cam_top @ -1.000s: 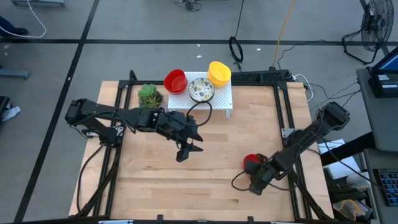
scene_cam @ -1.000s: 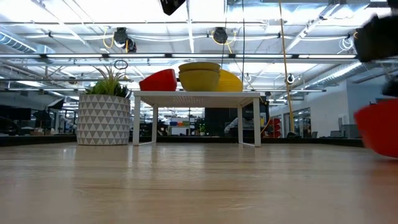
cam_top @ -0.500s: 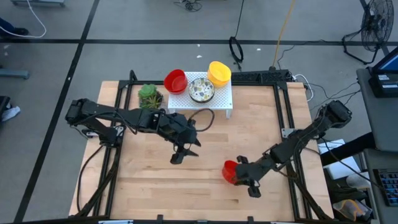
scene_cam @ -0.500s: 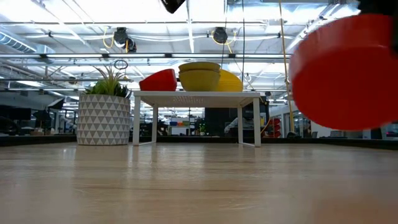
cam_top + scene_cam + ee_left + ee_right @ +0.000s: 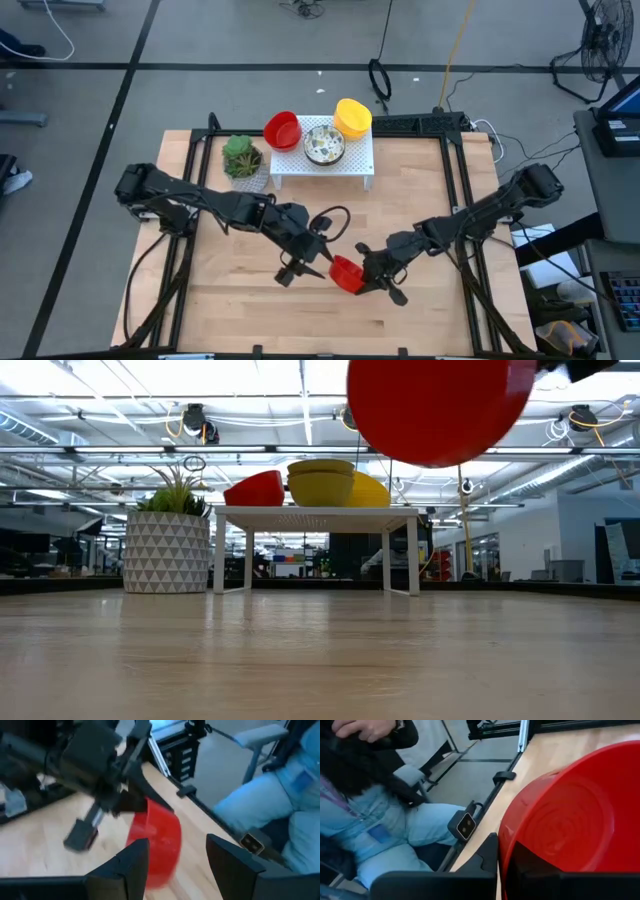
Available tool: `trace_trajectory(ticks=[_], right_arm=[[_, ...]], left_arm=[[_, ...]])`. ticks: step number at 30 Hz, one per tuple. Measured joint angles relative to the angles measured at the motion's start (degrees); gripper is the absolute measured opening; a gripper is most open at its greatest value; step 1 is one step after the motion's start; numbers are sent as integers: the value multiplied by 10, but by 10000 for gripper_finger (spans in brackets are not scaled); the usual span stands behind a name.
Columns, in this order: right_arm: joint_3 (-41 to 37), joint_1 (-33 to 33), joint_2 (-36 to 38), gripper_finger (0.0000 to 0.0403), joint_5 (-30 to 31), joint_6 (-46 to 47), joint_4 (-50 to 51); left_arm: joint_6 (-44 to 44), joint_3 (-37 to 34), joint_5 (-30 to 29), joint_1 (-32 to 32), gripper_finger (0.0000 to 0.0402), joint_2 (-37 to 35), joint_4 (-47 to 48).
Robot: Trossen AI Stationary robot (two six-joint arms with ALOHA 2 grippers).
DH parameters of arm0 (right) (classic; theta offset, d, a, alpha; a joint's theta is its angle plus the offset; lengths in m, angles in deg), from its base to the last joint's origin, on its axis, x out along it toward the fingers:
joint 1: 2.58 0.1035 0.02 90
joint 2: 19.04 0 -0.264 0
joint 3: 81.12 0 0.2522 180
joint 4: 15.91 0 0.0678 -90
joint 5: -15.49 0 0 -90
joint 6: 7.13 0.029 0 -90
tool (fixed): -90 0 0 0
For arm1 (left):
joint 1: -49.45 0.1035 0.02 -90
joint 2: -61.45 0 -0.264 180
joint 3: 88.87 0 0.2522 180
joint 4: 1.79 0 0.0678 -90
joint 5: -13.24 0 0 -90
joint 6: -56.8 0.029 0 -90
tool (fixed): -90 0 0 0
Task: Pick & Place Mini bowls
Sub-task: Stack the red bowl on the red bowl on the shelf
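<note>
My right gripper [image 5: 362, 275] is shut on a red mini bowl [image 5: 346, 274] and holds it in the air over the near middle of the table. The low view shows that bowl's underside [image 5: 440, 410] high up. My left gripper [image 5: 312, 264] is open just left of the bowl. In the left wrist view its fingers [image 5: 135, 865] stand on either side of the bowl [image 5: 157, 845]; whether they touch it, I cannot tell. On the white rack [image 5: 350, 172] sit a speckled bowl [image 5: 323, 145], a tilted red bowl [image 5: 283, 130] and a yellow bowl [image 5: 352, 116]. My right gripper holds the red bowl by its rim [image 5: 507, 845], with one finger [image 5: 485, 865] outside the wall and the other seemingly inside the hollow. It comes level from the table's right. The bowl is lifted clear and tipped on its side, bottom toward the near edge.
A green plant in a patterned pot [image 5: 241, 155] stands left of the rack at the far edge. A person in blue jeans [image 5: 395, 820] sits beyond the table's near edge. Bare wood lies left and right of the two grippers.
My right gripper has carried the red bowl from the table's right side leftward to the near middle, lifting it from table height. My left gripper has moved toward the near edge and down, closing in on the bowl.
</note>
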Motion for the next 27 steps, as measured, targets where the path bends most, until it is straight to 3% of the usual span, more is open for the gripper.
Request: trace_trajectory(ticks=[9, 17, 23, 27], right_arm=[[79, -9, -48, 0, -57, -96, 32], [95, -13, -48, 0, -58, -135, 65], [95, -13, -48, 0, -99, -160, 61], [95, -16, -46, 0, -105, -167, 46]], left_arm=[[-2, 0, 3, 2, 200, 25, -26], [-29, 0, 69, -1, 200, 34, -9], [-31, 0, 129, -1, 200, 34, -11], [-31, 0, 136, -6, 200, 34, -13]])
